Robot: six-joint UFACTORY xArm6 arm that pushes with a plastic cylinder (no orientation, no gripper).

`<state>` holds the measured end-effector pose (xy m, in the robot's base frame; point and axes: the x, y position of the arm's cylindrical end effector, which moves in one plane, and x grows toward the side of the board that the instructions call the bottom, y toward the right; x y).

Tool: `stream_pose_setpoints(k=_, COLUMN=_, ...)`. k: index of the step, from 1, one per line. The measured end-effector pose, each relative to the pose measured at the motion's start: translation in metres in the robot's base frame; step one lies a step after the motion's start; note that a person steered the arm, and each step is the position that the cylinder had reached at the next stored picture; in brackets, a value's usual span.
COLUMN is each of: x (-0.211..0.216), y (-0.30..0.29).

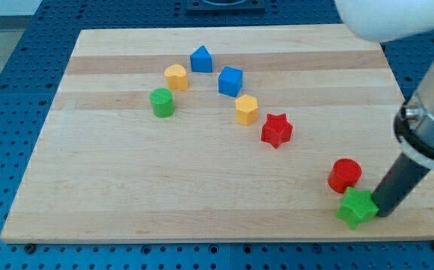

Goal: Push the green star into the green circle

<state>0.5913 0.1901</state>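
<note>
The green star (356, 208) lies near the board's bottom right corner. The green circle (161, 102), a short cylinder, stands far off at the upper left of the board. My tip (381, 214) is at the green star's right side, touching or nearly touching it. The dark rod slants up to the right from there. A red circle (345, 175) sits just above the green star, close to it.
A red star (276, 130) lies mid-board. A yellow block (247, 109), a blue cube (230, 80), a blue house-shaped block (201, 59) and a yellow block (176, 76) form an arc right of the green circle. The wooden board's bottom edge (202, 236) runs just below the green star.
</note>
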Motion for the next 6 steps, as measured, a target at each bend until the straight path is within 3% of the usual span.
stream_pose_setpoints(k=3, x=0.004, y=-0.093)
stream_pose_setpoints(k=6, x=0.027, y=-0.086)
